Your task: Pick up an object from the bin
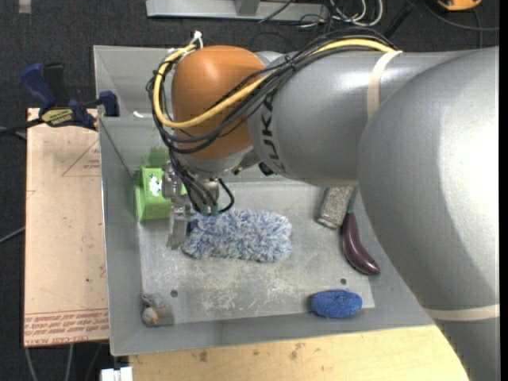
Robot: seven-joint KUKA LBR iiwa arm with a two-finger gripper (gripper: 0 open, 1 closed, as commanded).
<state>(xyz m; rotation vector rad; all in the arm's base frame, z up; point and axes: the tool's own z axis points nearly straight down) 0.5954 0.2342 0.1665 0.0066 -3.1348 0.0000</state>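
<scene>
Hand (184,230) sits low in the left half of the bin (238,292), at the left end of a fluffy blue-and-white duster (242,236) lying mid-floor; whether it is apart, together or clamped I cannot tell. A green box (151,193) stands just left of it. Well apart lie a grey block (335,205), a purple aubergine (359,252), a blue oval pad (335,303) and, in the near-left corner, a small brownish lump (156,313)

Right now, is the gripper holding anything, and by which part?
Cannot tell. The gripper sits at the left end of the shaggy blue-and-white pad, beside a green block; no hold shows.
</scene>
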